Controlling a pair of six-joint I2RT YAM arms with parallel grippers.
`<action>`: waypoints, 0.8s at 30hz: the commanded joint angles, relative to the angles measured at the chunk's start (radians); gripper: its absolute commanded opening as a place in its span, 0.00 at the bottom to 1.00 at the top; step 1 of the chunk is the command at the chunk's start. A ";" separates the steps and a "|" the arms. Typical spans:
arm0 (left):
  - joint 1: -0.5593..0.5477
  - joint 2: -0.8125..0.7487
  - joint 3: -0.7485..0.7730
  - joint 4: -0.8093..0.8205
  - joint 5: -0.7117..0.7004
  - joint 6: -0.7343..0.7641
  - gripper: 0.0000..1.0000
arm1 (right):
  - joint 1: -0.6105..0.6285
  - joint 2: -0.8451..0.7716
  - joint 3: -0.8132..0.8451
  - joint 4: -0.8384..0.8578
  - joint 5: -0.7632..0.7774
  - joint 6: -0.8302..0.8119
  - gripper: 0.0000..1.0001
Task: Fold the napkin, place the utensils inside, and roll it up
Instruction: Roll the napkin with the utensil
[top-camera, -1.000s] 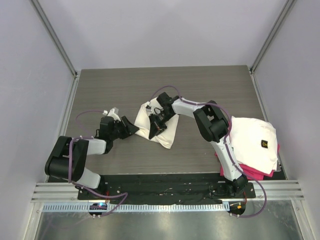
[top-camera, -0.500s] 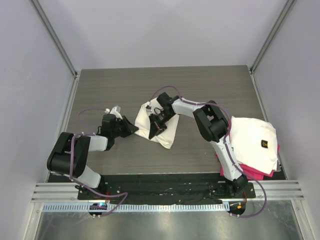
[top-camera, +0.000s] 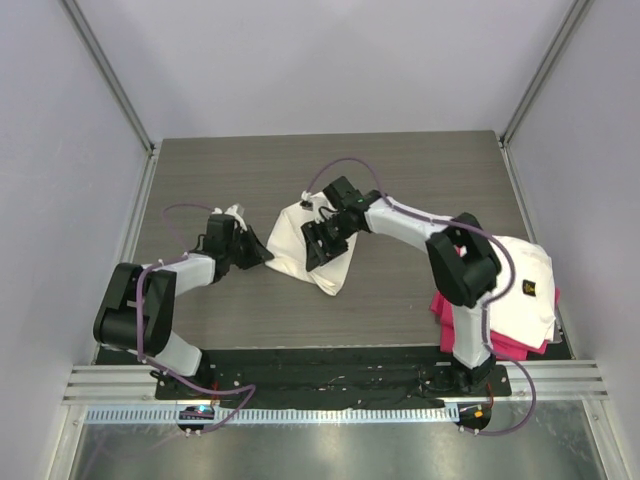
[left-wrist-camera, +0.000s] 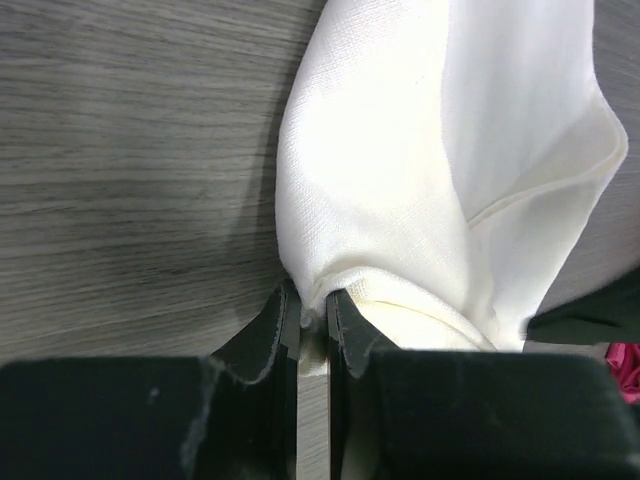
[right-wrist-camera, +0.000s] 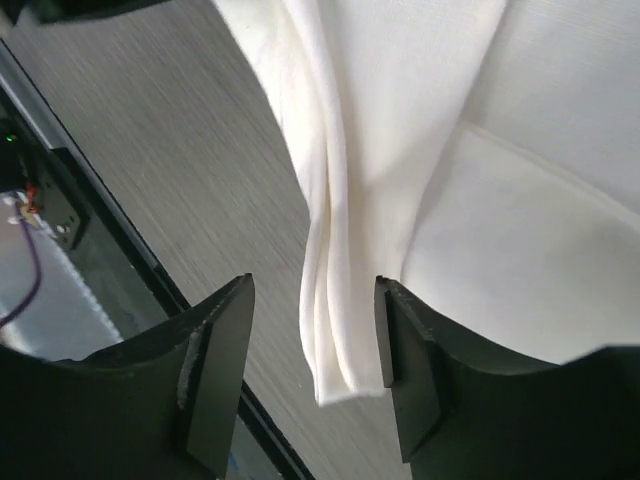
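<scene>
The left gripper (left-wrist-camera: 313, 302) is clenched on the napkin (left-wrist-camera: 420, 170). Its two dark fingers (left-wrist-camera: 272, 325) stand nearly together, with a thin ridge of cloth nipped between their tips at the napkin's left edge. From that pinch the cloth fans away from the gripper in a broad, smooth sheet. It is cream-white with a fine weave and no markings. One hemmed edge curves over another layer on the right side of the left wrist view. Grey wood-grain table (left-wrist-camera: 130, 150) shows to the left of the cloth.

The right gripper (right-wrist-camera: 315, 300) is released, its jaws wide apart and holding nothing. It hangs over the napkin (right-wrist-camera: 400, 110). Between its fingers (right-wrist-camera: 215, 370) a long narrow pleat of several stacked layers runs down to a blunt end, and flatter layers with a straight hemmed edge spread to the right.

In the top view the napkin (top-camera: 285, 245) lies near the middle of the table (top-camera: 250, 170) as a loosely folded, irregular shape. One corner points toward the arm bases. The left gripper (top-camera: 266, 258) is at its left edge and the right gripper (top-camera: 315, 250) is over its middle.

Well apart, at the table's right edge, a folded white cloth (top-camera: 520, 275) with a small dark logo lies on a pink cloth (top-camera: 505, 345).
</scene>
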 joint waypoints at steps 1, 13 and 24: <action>0.008 -0.017 0.052 -0.205 -0.050 0.070 0.00 | 0.069 -0.302 -0.202 0.205 0.284 -0.077 0.65; 0.008 -0.002 0.117 -0.308 -0.055 0.064 0.00 | 0.287 -0.428 -0.440 0.382 0.751 -0.187 0.71; 0.009 0.000 0.126 -0.331 -0.064 0.062 0.00 | 0.339 -0.329 -0.419 0.361 0.745 -0.213 0.71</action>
